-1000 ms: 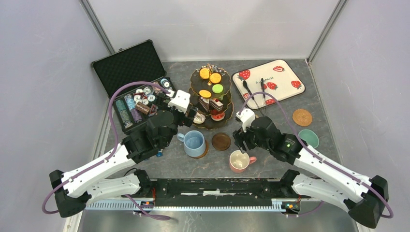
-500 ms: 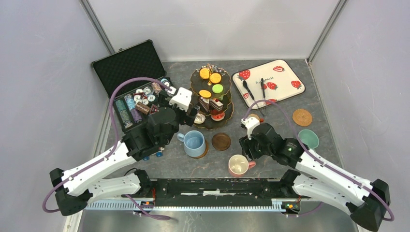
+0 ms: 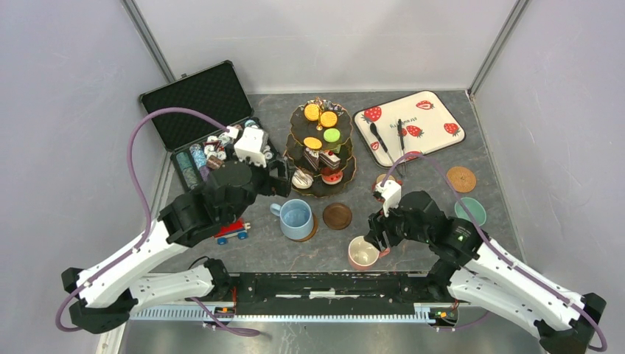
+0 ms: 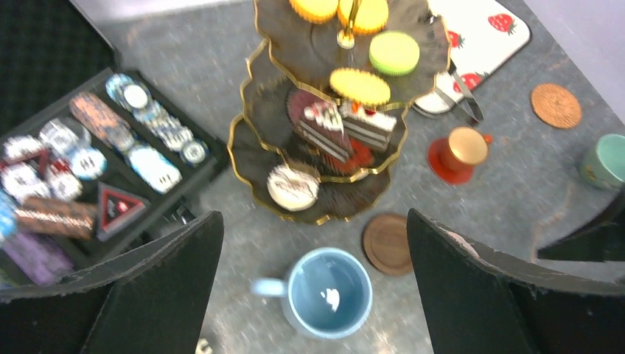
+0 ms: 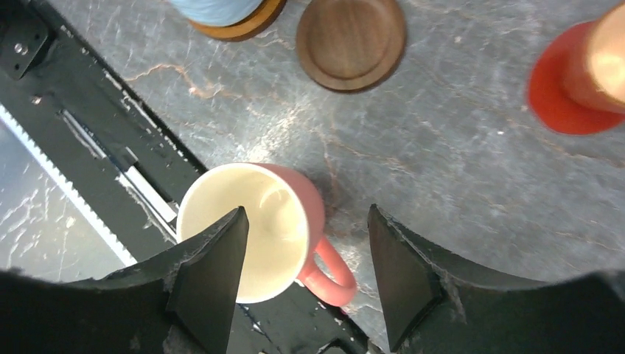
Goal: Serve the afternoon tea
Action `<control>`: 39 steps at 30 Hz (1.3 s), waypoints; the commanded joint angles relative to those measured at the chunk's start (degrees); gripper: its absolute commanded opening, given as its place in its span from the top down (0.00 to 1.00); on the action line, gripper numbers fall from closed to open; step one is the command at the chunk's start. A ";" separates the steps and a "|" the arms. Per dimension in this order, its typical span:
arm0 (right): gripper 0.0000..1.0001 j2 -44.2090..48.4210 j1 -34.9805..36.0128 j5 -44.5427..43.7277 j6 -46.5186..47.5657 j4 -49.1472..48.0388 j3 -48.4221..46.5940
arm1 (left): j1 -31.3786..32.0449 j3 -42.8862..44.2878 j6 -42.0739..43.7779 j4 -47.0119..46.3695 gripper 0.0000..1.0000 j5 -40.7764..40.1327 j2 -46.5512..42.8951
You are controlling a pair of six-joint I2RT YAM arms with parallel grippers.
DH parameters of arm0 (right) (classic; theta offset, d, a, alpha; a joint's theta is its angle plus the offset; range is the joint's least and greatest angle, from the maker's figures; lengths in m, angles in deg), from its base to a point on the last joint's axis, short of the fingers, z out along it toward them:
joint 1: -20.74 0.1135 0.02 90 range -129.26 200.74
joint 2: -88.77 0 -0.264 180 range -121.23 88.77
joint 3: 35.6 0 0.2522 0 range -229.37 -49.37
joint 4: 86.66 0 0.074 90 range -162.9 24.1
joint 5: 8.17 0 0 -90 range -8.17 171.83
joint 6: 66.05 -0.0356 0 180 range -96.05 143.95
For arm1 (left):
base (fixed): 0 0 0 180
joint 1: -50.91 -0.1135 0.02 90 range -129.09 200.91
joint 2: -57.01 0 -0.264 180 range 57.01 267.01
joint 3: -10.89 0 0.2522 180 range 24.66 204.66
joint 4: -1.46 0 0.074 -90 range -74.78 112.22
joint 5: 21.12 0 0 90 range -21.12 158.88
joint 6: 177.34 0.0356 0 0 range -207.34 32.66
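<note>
Left gripper (image 4: pixel 313 221) gapes wide, empty, near the blue mug (image 4: pixel 328 291). Right gripper (image 5: pixel 306 214), jaws parted, straddles the pink mug (image 5: pixel 250 228) at the near edge of the table (image 5: pixel 457 169).

Left arm reaches toward mid-surface, left claw (image 4: pixel 313 221) spread wide, facing mostly sideways. Right arm bends near the surface's front edge, right claw (image 5: pixel 306 217) parted, facing down.

Lab booth, bare panel walls (image 3: pixel 324 37)
</note>
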 commanded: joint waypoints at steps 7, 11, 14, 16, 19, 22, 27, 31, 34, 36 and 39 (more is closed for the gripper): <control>0.41 -3.41 0.45 0.57 -0.72 -3.24 5.92 | -0.24 -7.43 -18.58 9.76 0.00 14.60 -2.65; 0.51 -5.69 0.88 -0.87 -1.64 -5.08 7.18 | -0.24 -9.64 -19.79 9.31 0.02 18.82 0.21; 0.61 -5.93 1.17 -3.14 -2.55 -6.27 7.16 | -0.24 -11.96 -20.87 6.98 0.07 21.58 2.54; 0.71 -6.06 1.30 -5.49 -3.32 -7.02 6.50 | -0.24 -13.56 -21.69 5.20 0.09 22.07 3.55; 0.86 -6.98 1.37 -7.19 -4.59 -9.05 5.73 | -0.28 -16.94 -22.66 0.59 0.09 23.21 4.88; 0.95 -8.06 1.36 -7.87 -5.08 -11.85 5.26 | -0.24 -19.13 -22.89 -3.26 0.14 23.95 7.47; 0.98 -10.90 1.35 -9.20 -3.95 -14.10 1.78 | -0.17 -18.50 -20.48 -5.73 0.25 22.36 12.12; 1.00 -11.54 1.38 -10.35 -3.00 -14.61 -0.04 | -0.24 -18.14 -18.81 -7.57 0.31 21.39 15.30; 1.00 -10.80 1.39 -11.69 -2.90 -14.66 -0.66 | -0.24 -17.77 -18.17 -8.53 0.34 22.39 18.31; 1.00 -10.14 1.34 -12.49 -2.85 -14.80 -0.92 | -0.24 -17.77 -17.90 -9.47 0.37 23.15 19.99; 1.00 -10.05 1.35 -13.30 -2.63 -14.92 -1.58 | -0.18 -17.52 -17.62 -10.94 0.42 24.39 22.03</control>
